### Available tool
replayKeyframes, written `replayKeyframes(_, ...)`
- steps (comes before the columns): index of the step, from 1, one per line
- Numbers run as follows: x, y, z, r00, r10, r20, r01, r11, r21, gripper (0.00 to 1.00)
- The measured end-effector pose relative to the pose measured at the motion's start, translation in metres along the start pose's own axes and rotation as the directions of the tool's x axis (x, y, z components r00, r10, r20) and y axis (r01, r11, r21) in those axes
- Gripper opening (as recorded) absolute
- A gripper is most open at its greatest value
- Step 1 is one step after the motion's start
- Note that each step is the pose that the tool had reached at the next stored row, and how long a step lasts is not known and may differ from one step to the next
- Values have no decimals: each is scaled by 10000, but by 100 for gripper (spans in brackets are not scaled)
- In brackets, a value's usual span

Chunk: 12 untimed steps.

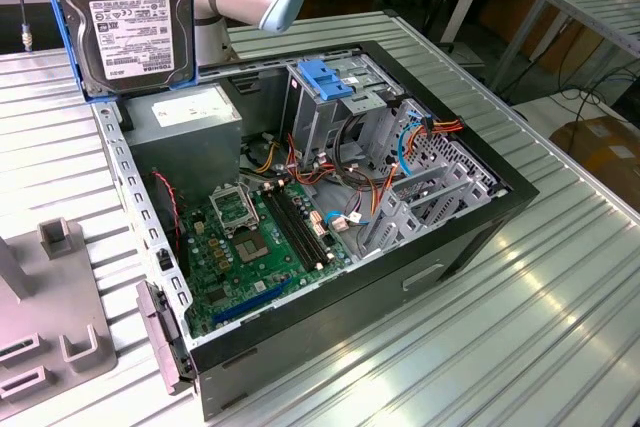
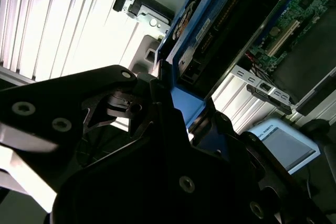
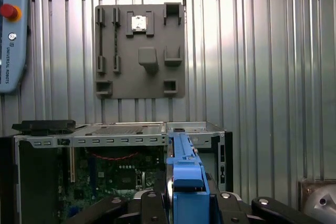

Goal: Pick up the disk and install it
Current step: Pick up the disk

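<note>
Holding the white-labelled disk (image 1: 128, 19), the hand (image 3: 187, 196) hangs aloft.

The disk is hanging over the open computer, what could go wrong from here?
1. The fingers hold the disk by its blue frame alone, so it might slip and drop onto the bare circuit board.
2. Loose red and orange cables lie beside the metal drive cage and could snag the disk going in.
</note>
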<state>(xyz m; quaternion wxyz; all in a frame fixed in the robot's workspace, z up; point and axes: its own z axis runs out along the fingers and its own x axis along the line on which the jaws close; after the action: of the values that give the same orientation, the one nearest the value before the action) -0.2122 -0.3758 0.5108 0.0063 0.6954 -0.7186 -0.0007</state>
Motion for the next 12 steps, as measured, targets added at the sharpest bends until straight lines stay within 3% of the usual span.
replayKeyframes(12,-7,-202,-2,10000,1,0,-1,10000,0,37)
